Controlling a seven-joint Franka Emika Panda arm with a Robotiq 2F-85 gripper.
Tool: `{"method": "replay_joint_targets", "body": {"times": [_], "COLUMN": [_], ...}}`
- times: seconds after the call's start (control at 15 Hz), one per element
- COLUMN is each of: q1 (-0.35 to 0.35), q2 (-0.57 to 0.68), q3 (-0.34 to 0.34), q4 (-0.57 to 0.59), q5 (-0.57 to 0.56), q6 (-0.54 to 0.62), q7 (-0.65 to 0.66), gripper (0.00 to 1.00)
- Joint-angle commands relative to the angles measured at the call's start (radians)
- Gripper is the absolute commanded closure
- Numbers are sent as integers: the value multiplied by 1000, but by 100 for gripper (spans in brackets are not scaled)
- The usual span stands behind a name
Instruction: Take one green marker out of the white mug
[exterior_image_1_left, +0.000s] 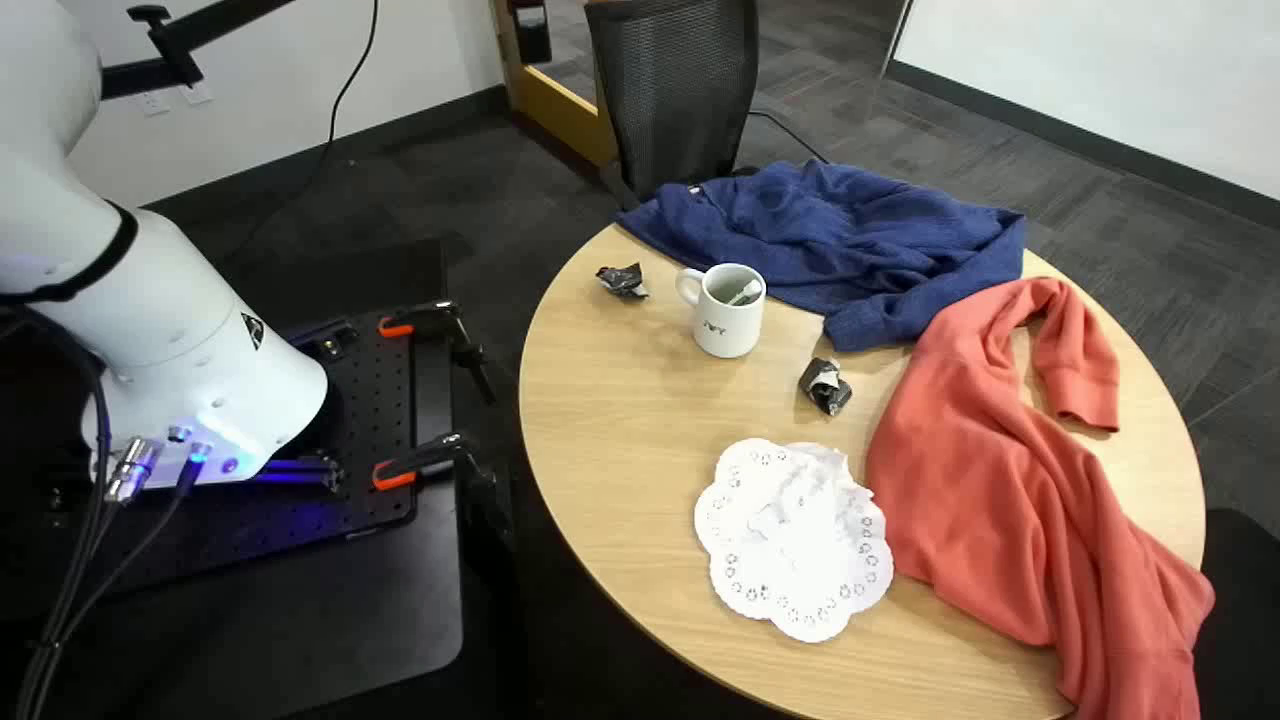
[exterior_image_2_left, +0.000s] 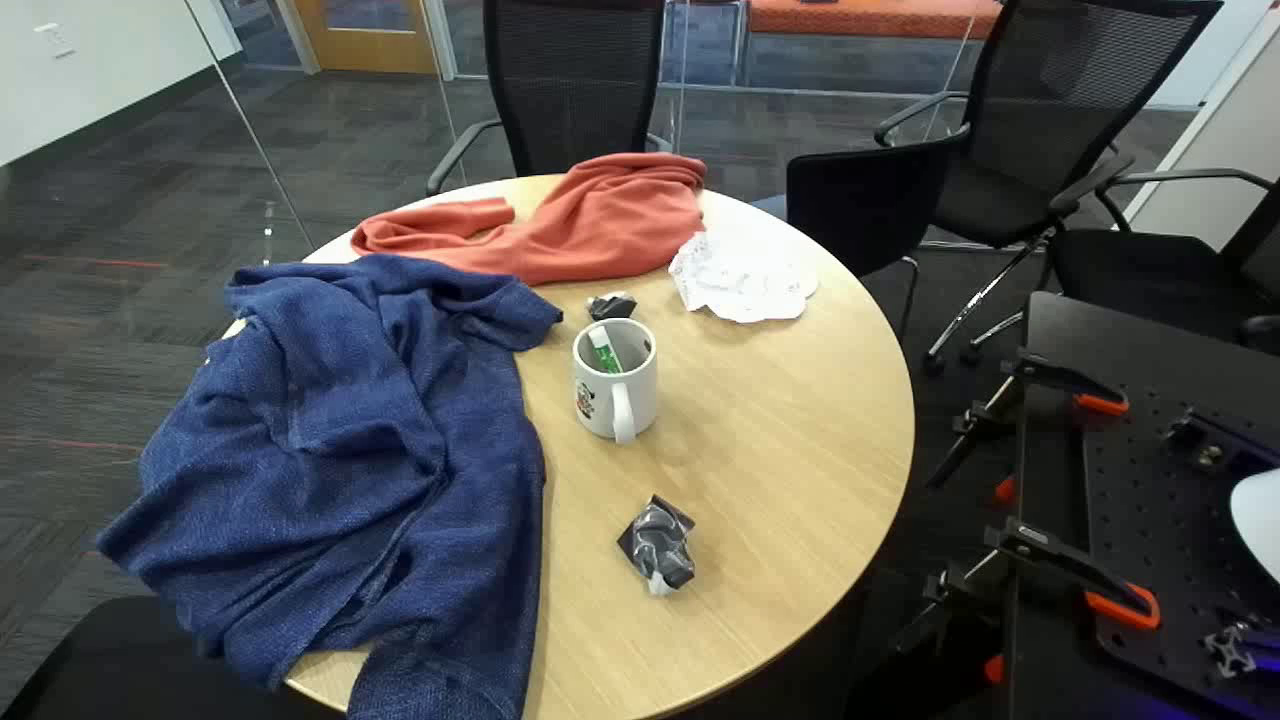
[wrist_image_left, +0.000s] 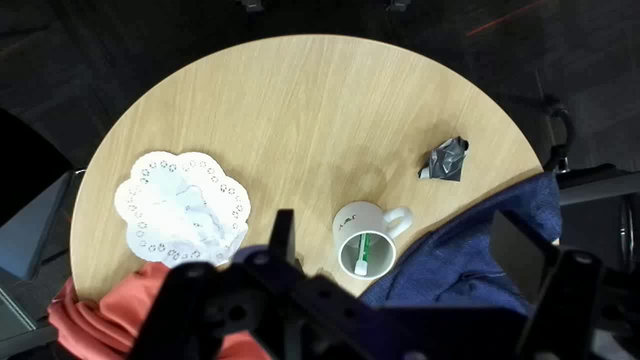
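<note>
Gripper (wrist_image_left: 392, 232) faces the wooden surface (wrist_image_left: 310, 125), jaws spread wide in the wrist view. A green marker (exterior_image_2_left: 605, 352) leans inside the upright white mug (exterior_image_1_left: 730, 325), just beside the blue garment (exterior_image_1_left: 840, 230).

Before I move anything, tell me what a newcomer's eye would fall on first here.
Probably the coral garment and the dark blue garment, sprawled side by side across the round wooden table. Next would likely come the white scalloped doily, lying beside the coral garment. The white mug stands near the dark blue garment, with a green marker inside it.
</note>
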Motion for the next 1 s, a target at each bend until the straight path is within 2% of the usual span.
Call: {"method": "replay_joint_targets", "body": {"times": [0.0, 0.93], "q1": [-2, 0], "q2": [0, 5], "q3": [2, 5], "q4": [2, 1], "q5": [1, 4], "q6": [-2, 11], "q7": [-1, 2], "gripper": [0, 0]}}
